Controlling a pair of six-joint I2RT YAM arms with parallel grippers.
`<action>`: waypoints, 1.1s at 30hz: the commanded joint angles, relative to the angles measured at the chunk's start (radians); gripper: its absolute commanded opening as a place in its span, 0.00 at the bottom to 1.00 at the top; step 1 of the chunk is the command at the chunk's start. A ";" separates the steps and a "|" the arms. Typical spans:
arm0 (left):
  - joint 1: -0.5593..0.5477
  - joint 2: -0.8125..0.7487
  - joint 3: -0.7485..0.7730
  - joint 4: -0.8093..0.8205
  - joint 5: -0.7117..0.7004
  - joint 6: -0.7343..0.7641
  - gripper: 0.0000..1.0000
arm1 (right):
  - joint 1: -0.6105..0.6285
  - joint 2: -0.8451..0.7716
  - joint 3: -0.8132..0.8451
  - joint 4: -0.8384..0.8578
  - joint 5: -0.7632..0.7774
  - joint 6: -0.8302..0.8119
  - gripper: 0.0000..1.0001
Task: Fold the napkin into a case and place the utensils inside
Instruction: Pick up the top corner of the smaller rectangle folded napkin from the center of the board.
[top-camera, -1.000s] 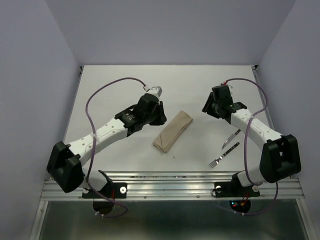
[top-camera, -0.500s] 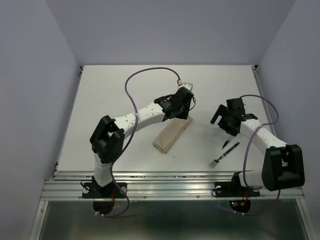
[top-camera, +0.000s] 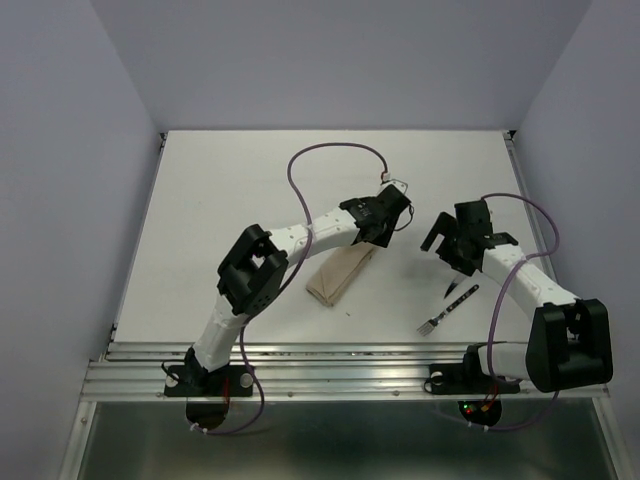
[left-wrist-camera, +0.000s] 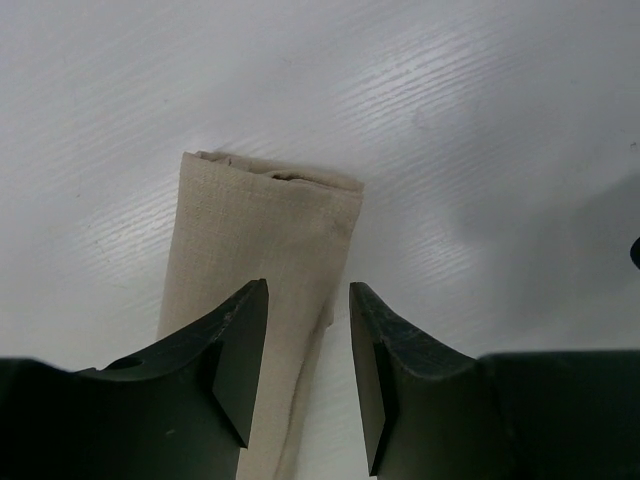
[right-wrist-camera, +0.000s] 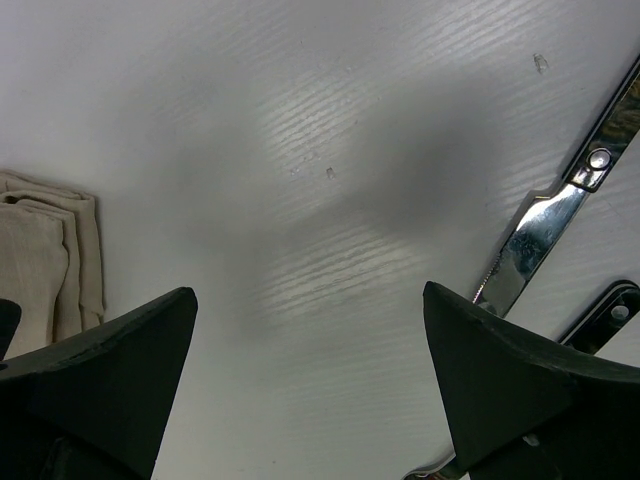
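From my seat, the left arm (top-camera: 300, 238) reaches out over the white bench (top-camera: 220, 200) from its base at the near left. The case (top-camera: 335, 278) lies flat near the middle of the bench, a narrow tan strip set on a diagonal, its near end toward the left and its far end toward the right. The left fingers (top-camera: 377, 232) sit over that far end. In the left wrist view they stand a moderate gap apart above the cloth's folded edge, with nothing pinched between them. I cannot tell whether their tips touch the fabric.

Further right, the right fingers (top-camera: 446, 250) hang above the bench, spread wide and holding nothing. In the right wrist view I see the layered end of the case at the left edge. The knife (right-wrist-camera: 535, 235) lies partly beneath the right-hand finger, blade shining. The fork (top-camera: 445, 312) lies just beside the knife on the near side, with its tines pointing toward the near edge. Both utensils are out on the bench, well apart from the case.
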 joint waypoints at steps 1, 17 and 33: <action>-0.021 0.032 0.087 -0.006 -0.030 0.042 0.49 | -0.009 -0.031 -0.007 0.014 -0.002 0.008 1.00; -0.043 0.145 0.165 -0.035 -0.044 0.069 0.47 | -0.009 -0.034 -0.013 0.014 0.005 0.007 1.00; -0.043 0.177 0.182 -0.051 -0.065 0.079 0.28 | -0.009 -0.040 -0.016 0.014 0.009 0.008 1.00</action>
